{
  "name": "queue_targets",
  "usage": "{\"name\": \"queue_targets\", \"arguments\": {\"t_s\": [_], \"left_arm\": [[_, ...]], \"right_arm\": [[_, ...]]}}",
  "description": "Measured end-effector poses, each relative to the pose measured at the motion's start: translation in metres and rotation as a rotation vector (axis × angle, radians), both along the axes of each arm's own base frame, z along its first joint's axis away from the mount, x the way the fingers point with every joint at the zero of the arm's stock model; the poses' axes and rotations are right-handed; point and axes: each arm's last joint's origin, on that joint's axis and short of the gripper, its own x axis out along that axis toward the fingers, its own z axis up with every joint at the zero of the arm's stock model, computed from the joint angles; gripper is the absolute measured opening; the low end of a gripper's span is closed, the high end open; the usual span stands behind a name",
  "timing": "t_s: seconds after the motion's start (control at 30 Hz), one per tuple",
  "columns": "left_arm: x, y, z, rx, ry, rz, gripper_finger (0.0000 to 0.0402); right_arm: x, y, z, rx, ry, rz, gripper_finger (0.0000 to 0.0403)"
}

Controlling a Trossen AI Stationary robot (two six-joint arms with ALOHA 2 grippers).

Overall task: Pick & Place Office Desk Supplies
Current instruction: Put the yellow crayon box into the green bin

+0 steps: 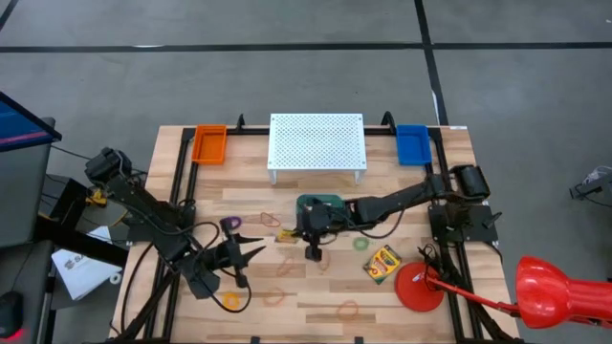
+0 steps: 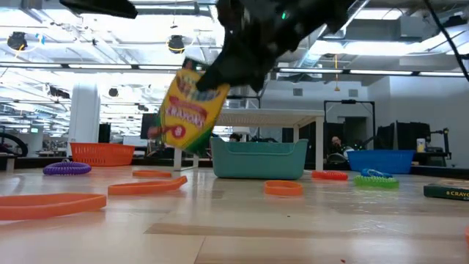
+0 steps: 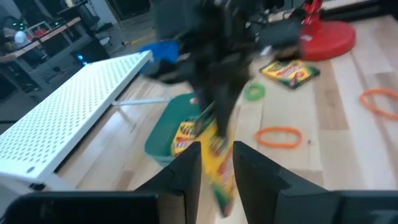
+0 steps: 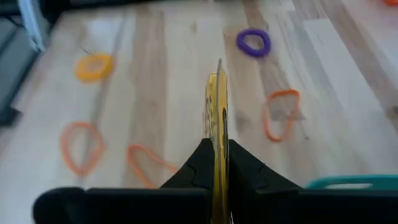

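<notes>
A yellow-and-green crayon box (image 2: 189, 106) hangs above the table's middle, with my right gripper (image 4: 217, 163) shut on it. My left gripper (image 3: 216, 163) faces it from the table's left, open. Its fingers are short of the box, to its left and higher up, and I see no touch. In the high view the left gripper (image 1: 256, 250) is just left of the right gripper (image 1: 312, 247). A second crayon box (image 1: 382, 263) lies flat on the table to the right. Rubber bands lie flat around them: orange (image 1: 347, 308), purple (image 1: 229, 224), green (image 1: 360, 244). My right gripper pinches the crayon box's two flat faces between its two fingers, at the box's upper end (image 2: 217, 82). The fingers (image 4: 198, 167) slant down from the table's right side. The box is lifted clear of the table and hangs tilted below them, edge-on (image 4: 217, 106) to the wrist camera.
A teal bin (image 1: 320, 204) stands just behind the grippers, with the white perforated stand (image 1: 316, 143) beyond it. An orange tray (image 1: 208, 143) and a blue tray (image 1: 412, 143) sit at the far corners. A red disc (image 1: 419, 285) lies near the right front.
</notes>
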Motion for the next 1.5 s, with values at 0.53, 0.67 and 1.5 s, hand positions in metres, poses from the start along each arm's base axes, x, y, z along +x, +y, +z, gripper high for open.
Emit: {"name": "queue_targets", "arguments": {"t_s": [0.53, 0.67, 1.5], "left_arm": [[-0.015, 0.016, -0.035, -0.047, 0.031, 0.091, 0.0085], [-0.015, 0.016, -0.035, -0.047, 0.013, 0.100, 0.0085], [-0.014, 0.015, -0.034, -0.053, -0.003, 0.105, 0.0085]], "right_arm": [[-0.066, 0.028, 0.030, 0.070, -0.171, -0.549, 0.0013], [-0.095, 0.026, 0.025, 0.182, -0.326, -0.654, 0.0013], [-0.115, -0.005, -0.071, 0.665, -0.574, -0.887, 0.0021]]}}
